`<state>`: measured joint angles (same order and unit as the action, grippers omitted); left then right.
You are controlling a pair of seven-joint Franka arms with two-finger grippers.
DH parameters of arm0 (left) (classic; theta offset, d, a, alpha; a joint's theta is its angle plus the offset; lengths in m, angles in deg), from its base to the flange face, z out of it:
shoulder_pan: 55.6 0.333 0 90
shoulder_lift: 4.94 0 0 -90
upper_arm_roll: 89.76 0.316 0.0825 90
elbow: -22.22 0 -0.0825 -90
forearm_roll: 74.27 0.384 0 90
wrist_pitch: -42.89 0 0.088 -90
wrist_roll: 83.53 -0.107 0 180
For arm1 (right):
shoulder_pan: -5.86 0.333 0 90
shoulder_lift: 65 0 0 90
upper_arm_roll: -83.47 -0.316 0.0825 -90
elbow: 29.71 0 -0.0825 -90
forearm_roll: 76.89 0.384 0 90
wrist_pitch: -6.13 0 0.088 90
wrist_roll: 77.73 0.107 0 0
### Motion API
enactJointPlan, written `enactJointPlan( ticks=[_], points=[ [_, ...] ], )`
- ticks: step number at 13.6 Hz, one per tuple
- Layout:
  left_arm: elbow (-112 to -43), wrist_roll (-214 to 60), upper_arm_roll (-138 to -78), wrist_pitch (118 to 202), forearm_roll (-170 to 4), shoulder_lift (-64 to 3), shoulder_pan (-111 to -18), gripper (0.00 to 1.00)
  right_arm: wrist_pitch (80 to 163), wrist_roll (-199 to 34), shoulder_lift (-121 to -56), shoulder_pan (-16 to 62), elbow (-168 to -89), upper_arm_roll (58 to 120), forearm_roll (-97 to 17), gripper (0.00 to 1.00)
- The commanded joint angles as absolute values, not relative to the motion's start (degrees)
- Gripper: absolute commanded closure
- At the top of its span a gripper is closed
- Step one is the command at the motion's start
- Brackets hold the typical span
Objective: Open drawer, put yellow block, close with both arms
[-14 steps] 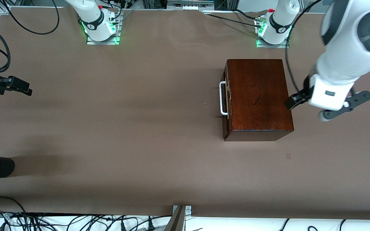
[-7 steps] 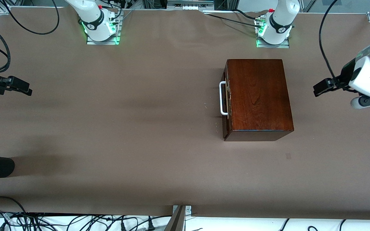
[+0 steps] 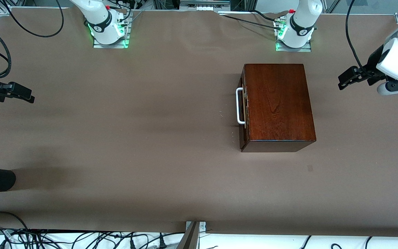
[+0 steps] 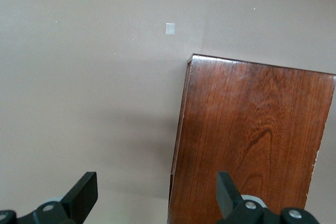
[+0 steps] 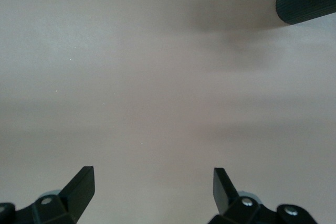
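On the brown table (image 3: 133, 138), toward the left arm's end, the mahogany box (image 3: 276, 103) sits with the drawer (image 3: 243, 107) shut flush, its white handle (image 3: 239, 105) facing the right arm's end. The left gripper (image 3: 349, 79) hangs spread and empty over bare table beside the box; the right gripper (image 3: 21, 93) waits spread and empty at its own end. No yellow block shows. Judged best: straddle the handle bar squarely, then pull straight along the drawer's slide
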<state>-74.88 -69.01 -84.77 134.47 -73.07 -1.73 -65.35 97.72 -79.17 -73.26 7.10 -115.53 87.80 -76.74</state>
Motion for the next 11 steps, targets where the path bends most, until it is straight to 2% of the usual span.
enactJointPlan(
  ticks=[1, 11],
  points=[
    [-77.19, -70.26, -85.80, 134.65, -73.13, 0.07, -64.92, 0.00, 97.28, -79.49, -72.47, 6.38, -115.49, 87.07, -76.98, 0.00],
    [-76.75, -70.26, -86.24, 135.18, -73.04, -0.01, -64.74, 0.00, 97.28, -79.49, -72.47, 6.38, -115.49, 87.07, -76.98, 0.00]
  ],
)
